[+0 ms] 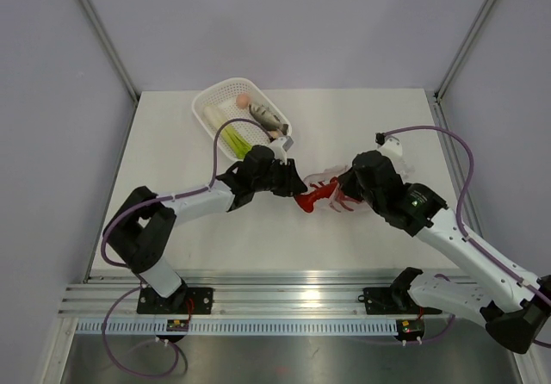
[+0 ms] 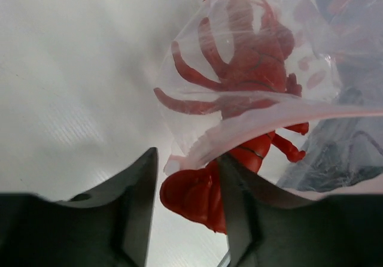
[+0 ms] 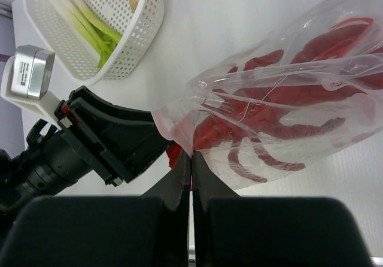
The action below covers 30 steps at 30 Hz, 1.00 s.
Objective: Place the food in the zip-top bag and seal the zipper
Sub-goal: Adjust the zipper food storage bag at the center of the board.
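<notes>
The red lobster (image 1: 312, 200) lies mid-table, its head and claws inside the clear zip-top bag (image 1: 343, 196) and its tail fan (image 2: 192, 196) sticking out of the mouth. The bag's pinkish zipper strip (image 2: 299, 106) crosses over the lobster's body. My left gripper (image 2: 188, 159) is open around the tail, one finger against it, a gap on the other side. My right gripper (image 3: 191, 154) is shut on the bag's mouth edge (image 3: 179, 120), holding it up. A grey fish (image 1: 269, 115), a green leafy vegetable (image 1: 237, 140) and a peach round piece (image 1: 244, 101) are in the basket.
The white perforated basket (image 1: 207, 113) stands at the back left of the table, just behind my left arm. The two wrists are close together over the table's middle. Grey walls and metal frame posts border the table.
</notes>
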Tool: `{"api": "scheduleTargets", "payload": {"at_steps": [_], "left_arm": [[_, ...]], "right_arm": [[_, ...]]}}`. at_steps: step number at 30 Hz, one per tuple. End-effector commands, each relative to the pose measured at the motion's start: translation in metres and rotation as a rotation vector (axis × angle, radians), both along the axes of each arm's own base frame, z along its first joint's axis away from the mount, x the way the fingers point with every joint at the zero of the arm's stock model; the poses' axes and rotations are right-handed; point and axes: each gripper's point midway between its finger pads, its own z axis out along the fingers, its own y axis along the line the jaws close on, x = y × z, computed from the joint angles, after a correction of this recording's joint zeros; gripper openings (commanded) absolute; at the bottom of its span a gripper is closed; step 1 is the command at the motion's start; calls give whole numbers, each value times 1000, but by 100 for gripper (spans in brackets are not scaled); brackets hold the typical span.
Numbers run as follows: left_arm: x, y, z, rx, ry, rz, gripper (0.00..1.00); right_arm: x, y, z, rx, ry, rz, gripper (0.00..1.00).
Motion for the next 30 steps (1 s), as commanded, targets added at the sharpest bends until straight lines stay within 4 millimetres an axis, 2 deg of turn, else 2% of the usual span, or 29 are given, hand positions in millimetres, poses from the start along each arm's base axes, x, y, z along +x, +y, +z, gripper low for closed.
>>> {"api": "scheduleTargets", "payload": {"at_steps": [1, 3, 6, 8, 13, 14, 18, 19, 21, 23, 24, 25, 28, 30], "left_arm": [[19, -21, 35, -111, -76, -3, 23], [19, -22, 41, -109, -71, -7, 0], [15, -20, 59, -120, -91, -20, 0], [9, -17, 83, -149, -116, -29, 0], [-14, -12, 135, -214, -144, -98, 0], [-22, -9, 155, -251, -159, -114, 0], [-51, 2, 211, -353, -208, -174, 0], [-55, 5, 222, -367, -220, -176, 0], [-60, 11, 231, -371, -227, -170, 0], [-58, 10, 224, -351, -199, -161, 0], [-54, 9, 215, -332, -178, -150, 0], [-42, 6, 192, -285, -127, -120, 0], [-31, 5, 143, -200, 25, -92, 0], [-36, 10, 127, -158, 72, -93, 0]], "right_arm": [[5, 3, 20, 40, -38, -10, 0], [2, 0, 17, 45, -35, -17, 0], [-1, -4, 18, 52, -37, -25, 0], [-3, -6, 20, 51, -35, -28, 0], [-12, -11, 47, 89, -79, -7, 0], [-13, -12, 52, 95, -90, -4, 0], [-29, -11, 85, 183, -145, 55, 0], [-32, -9, 94, 208, -159, 78, 0], [-34, -8, 103, 218, -184, 93, 0], [-31, -11, 100, 187, -189, 84, 0], [-22, -16, 90, 137, -177, 41, 1], [-17, -19, 80, 94, -158, 17, 1], [1, -31, 40, -83, -57, -81, 0], [6, -37, 24, -169, 3, -116, 0]]}}
